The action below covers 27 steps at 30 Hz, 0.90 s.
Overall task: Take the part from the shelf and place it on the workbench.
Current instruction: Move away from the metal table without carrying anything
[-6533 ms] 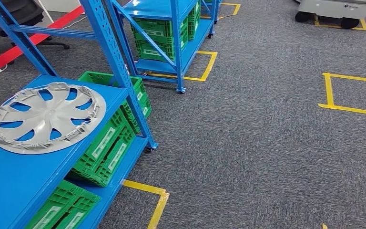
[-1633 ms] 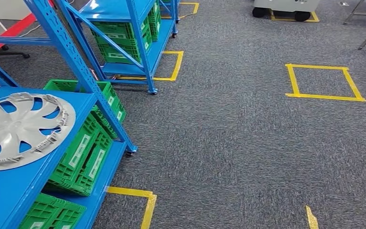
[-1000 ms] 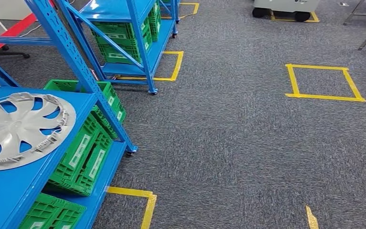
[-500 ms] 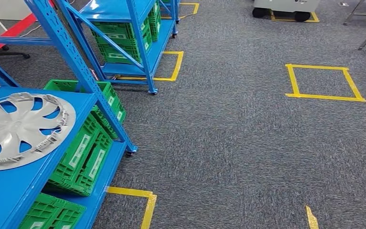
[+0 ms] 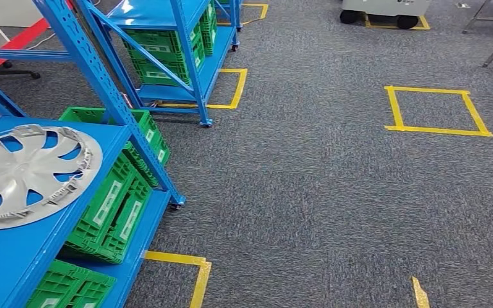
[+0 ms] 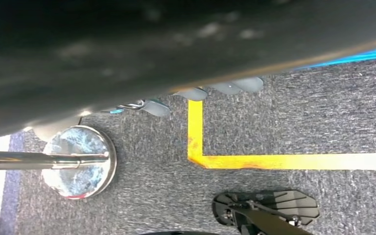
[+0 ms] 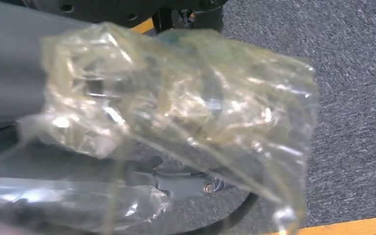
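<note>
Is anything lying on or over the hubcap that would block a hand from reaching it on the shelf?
Nothing visible does: the grey hubcap lies bare on the blue shelf, with the blue upright beside it.

Crate (image 5: 112,205) labels too small to read, no other txt

Green crates (image 5: 119,199) under blue racks; yellow tape square (image 5: 436,110) on grey carpet (image 5: 308,192).

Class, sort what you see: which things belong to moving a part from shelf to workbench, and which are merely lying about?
Belongs to the job:
blue shelf
silver wheel cover lying on it, probably the part
clear plastic bag in the right wrist view, contents unclear

Lying about:
green crates
yellow tape square
second blue shelf
chrome stand foot
</note>
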Available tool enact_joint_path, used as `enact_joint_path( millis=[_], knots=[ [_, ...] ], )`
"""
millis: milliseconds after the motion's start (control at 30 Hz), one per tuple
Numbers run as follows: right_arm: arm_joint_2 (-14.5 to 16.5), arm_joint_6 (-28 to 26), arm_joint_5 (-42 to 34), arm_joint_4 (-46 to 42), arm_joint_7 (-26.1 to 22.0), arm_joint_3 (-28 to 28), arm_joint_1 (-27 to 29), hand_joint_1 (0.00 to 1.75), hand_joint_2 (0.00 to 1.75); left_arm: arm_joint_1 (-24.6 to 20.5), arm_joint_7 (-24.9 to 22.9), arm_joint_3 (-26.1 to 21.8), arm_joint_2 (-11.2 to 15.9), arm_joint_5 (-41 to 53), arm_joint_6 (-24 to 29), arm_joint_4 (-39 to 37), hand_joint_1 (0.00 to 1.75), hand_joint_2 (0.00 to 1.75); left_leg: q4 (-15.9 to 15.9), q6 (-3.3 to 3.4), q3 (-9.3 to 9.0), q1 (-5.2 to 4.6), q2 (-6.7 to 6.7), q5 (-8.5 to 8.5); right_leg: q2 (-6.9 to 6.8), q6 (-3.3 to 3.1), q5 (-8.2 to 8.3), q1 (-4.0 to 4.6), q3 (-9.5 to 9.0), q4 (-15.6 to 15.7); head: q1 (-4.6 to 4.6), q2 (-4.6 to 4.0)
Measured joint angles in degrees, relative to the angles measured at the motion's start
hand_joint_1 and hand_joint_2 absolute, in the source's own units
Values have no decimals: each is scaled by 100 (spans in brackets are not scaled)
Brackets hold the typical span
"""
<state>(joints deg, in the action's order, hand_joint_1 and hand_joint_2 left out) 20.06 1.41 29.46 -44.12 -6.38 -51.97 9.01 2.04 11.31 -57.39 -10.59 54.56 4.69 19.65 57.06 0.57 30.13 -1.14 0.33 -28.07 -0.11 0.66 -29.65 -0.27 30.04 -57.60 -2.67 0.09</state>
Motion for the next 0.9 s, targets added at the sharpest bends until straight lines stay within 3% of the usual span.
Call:
enact_joint_path(
  millis=[200, 333, 400, 467, 533, 567, 600, 667, 733, 767, 900],
  knots=[
    [0, 14, 38, 4, -8, -38, -5, 0, 0, -5, 8, -11, 2, 15, 32, -1, 0, 0, 22, 28, 10, -24, 0, -9, 0, 23, 9, -23, 0, 0, -2, 0],
    [0, 22, 63, 8, -14, -46, -12, 0, 0, -9, 22, -24, 3, 35, 49, -1, 0, 0, 16, 96, 27, -34, 0, -14, 0, 72, 17, -32, -4, 24, -1, 0],
    [-2, 25, 74, 8, -20, -49, -15, 0, 0, -15, 30, -32, 0, 51, 68, -1, 0, 0, -68, 149, -9, -4, 9, 25, 3, 110, -56, -29, 48, -65, 6, 0],
    [-7, 25, 80, 8, -25, -57, -20, 0, 0, -23, 35, -36, -3, 56, 85, -1, 0, 0, -132, 190, -41, 24, 21, 55, 7, 140, -333, -32, 295, -553, 21, 0],
    [-11, 25, 85, 14, -30, -73, -22, 0, 0, -26, 37, -40, -3, 63, 96, -1, 0, 0, -134, 204, -40, 25, 29, 44, 7, 168, -657, -41, 688, -1315, 26, 0],
    [-13, 24, 87, 19, -32, -82, -21, 0, 0, -26, 37, -42, -3, 67, 101, -1, 0, 0, -133, 203, -46, 26, 32, 32, 6, 182, -706, -46, 821, -1557, 23, 0],
    [-14, 24, 90, 24, -34, -91, -21, 0, 0, -25, 37, -44, -4, 71, 103, -1, 0, 0, -131, 192, -60, 31, 32, 17, 5, 193, -639, -52, 852, -1588, 25, 0],
    [-15, 23, 93, 32, -42, -108, -22, 0, 0, -24, 38, -46, -7, 80, 108, -2, 0, 0, -122, 145, -123, 47, 28, -28, -4, 211, -239, -75, 579, -997, 26, 0],
    [-15, 23, 98, 41, -54, -120, -38, 0, 0, -26, 40, -50, -4, 86, 112, -3, 0, 0, -86, 72, -171, 39, 26, -94, -10, 200, 15, -83, 207, -288, 29, 0],
    [-15, 22, 101, 45, -58, -126, -48, 0, 0, -28, 43, -54, -3, 87, 114, -3, 0, 0, -67, 39, -178, 32, 27, -119, -8, 173, 42, -80, 102, -103, 27, 0],
    [-13, 21, 108, 57, -62, -140, -59, 0, 0, -43, 50, -68, 0, 99, 115, -3, 0, 0, 25, -50, -163, 47, 25, -211, 8, 18, -10, -63, 35, -39, 6, 0]
  ],
)
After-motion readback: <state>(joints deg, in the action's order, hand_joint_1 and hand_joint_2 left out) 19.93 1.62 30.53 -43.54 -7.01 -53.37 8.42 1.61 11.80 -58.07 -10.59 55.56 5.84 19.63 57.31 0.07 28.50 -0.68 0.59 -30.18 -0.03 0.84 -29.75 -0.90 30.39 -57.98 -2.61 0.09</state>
